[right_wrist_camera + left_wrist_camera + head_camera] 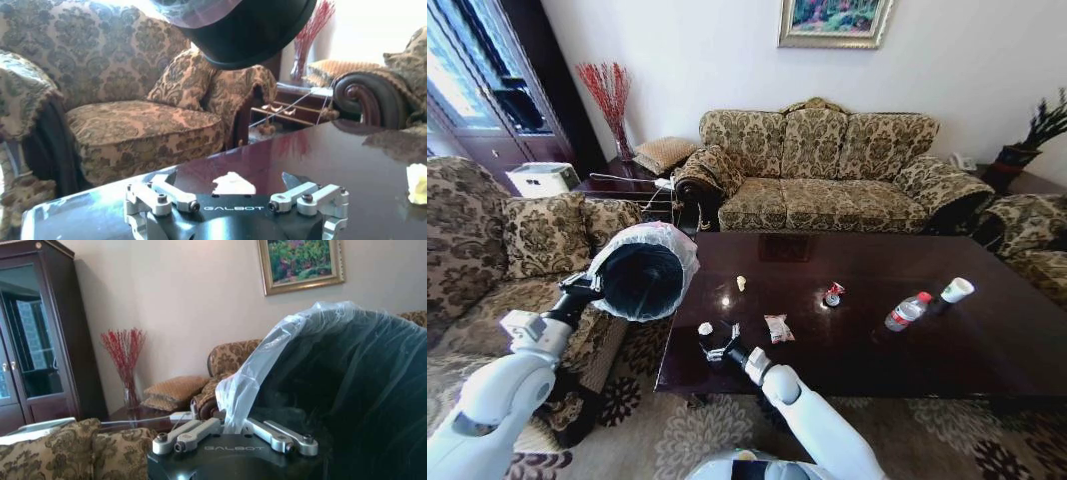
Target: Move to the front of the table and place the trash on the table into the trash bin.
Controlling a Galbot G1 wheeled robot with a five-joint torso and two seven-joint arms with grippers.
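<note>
The table (pixel 987 340) spreads broad and glossy ahead of the right gripper (pixel 718 343), a slick hard top where scraps will skid if nudged sideways. Off its left end the trash bin (pixel 639 278) hangs in the air, its mouth tipped up toward the robot, the left gripper (pixel 585 287) clamped on its bagged rim; it looks light and stiff, though the liner is thin and slippery. Farther beyond the right jaws lie the clear bottle (pixel 906 312) and paper cup (pixel 956 290), both light and crushable, best pinched across the body. Nearer are the snack wrapper (pixel 778 327), the crushed red can (pixel 832 294) and a yellowish scrap (pixel 741 283). Smallest, a white crumpled scrap (pixel 233 183) sits just beyond the spread right fingers, soft and nearly weightless, probably not yet gripped. The right wrist view shows that scrap centred ahead of the jaws; the head view places it just beside them. The left wrist view shows fingers (pixel 193 434) pinching the liner.
</note>
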